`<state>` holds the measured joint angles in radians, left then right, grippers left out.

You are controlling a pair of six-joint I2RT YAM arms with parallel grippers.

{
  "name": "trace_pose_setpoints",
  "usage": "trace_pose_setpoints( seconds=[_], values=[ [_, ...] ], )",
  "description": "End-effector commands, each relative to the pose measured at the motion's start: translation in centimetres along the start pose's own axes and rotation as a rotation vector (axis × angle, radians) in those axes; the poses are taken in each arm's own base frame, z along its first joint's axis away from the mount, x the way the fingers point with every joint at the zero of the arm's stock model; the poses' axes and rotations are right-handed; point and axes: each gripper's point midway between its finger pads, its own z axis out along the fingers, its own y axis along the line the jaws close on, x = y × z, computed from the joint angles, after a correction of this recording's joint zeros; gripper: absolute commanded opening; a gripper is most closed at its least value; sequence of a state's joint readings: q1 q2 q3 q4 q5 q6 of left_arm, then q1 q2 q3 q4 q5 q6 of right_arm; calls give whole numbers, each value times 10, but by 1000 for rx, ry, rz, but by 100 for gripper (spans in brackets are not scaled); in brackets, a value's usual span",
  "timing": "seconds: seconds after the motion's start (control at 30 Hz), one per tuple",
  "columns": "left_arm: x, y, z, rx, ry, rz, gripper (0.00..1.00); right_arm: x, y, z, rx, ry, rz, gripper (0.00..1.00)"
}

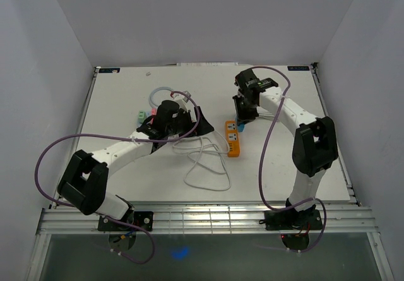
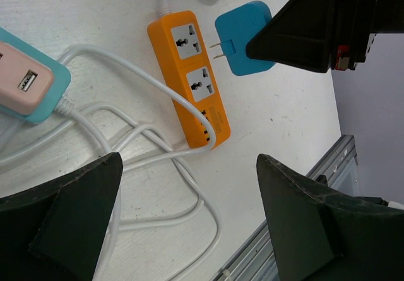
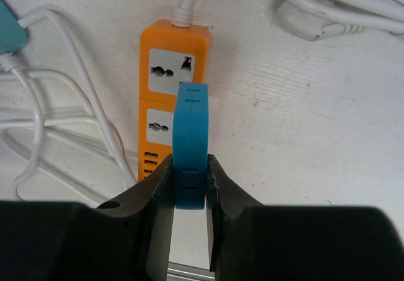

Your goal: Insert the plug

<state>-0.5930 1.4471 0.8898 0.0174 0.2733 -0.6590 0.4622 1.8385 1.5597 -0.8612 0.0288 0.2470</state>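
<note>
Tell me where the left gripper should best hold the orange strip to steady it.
Likely the strip by its two long sides near its USB end, from above: it lies flat and looks narrower than the open left gripper. That leaves the sockets free for the plug. Mind the cable crossing that end.

plug (image 2: 238, 41): blue | power strip (image 2: 189, 72): orange | second strip (image 2: 25, 82): pink, teal | cables (image 3: 341, 0): white | table (image 2: 284, 123): white

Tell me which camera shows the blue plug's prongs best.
Left wrist: it sees the blue plug side-on, both prongs bare and aimed at the orange power strip, not yet in. Right wrist shows the plug only edge-on in the right gripper, prongs hidden. Top external: too small to tell.
</note>
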Motion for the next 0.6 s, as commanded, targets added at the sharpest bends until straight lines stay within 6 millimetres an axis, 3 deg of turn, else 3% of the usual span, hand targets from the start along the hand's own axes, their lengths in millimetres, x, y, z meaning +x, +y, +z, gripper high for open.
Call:
trace_pose_setpoints(
  seconds=[0.0, 0.57],
  values=[
    [-5, -5, -1, 26, -30, 3, 98, -14, -9, -10, 62, -40, 5, 8],
    [-2, -3, 5, 34, -29, 11, 98, -28, 0, -1, 38, -58, 11, 8]
  ],
)
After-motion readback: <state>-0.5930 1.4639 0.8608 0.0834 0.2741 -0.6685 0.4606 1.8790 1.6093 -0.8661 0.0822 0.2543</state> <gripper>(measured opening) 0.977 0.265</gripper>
